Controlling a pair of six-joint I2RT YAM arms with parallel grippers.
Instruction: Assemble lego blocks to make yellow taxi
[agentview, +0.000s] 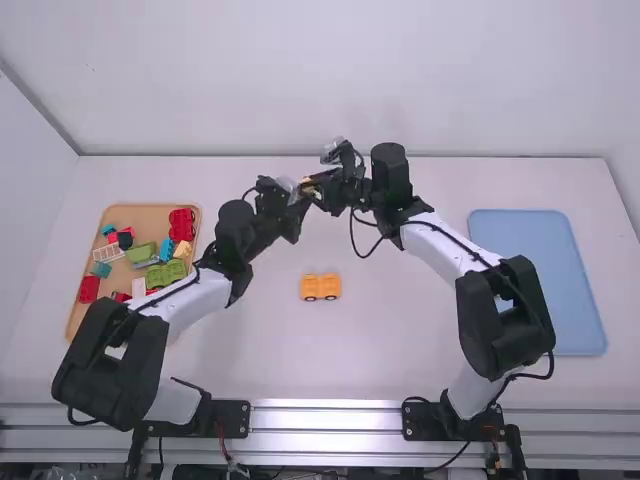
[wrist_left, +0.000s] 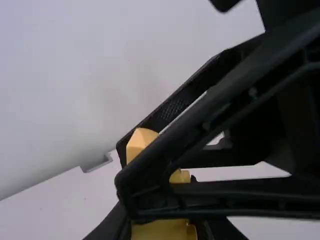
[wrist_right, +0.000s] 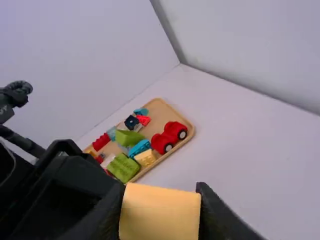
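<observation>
Beyond the orange wheeled base (agentview: 320, 292), the left pincer (agentview: 296, 192) and the right pincer (agentview: 318, 186) meet, both clenched on the yellow block (wrist_right: 160, 212); whether it is one piece or several joined, I cannot tell. The base itself sits on the table (agentview: 400, 345), nearer the robot than that meeting point. To the base's left lies a wooden tray (agentview: 128, 214) holding a red wheeled base (agentview: 182, 225), green blocks (agentview: 166, 274), a blue block (agentview: 167, 249), a pale yellow block (wrist_right: 145, 158) and a white lattice piece (agentview: 108, 253). The left arm (agentview: 195, 300) stands in the way between tray and base, hiding the tray's near corner. To the base's right, past the right arm (agentview: 440, 240), is a flat blue tray (agentview: 545, 285). The tabletop is smooth and white, with a plain pale wall (agentview: 330, 80) behind the base and a metal rail (agentview: 325, 420) on its near side.
</observation>
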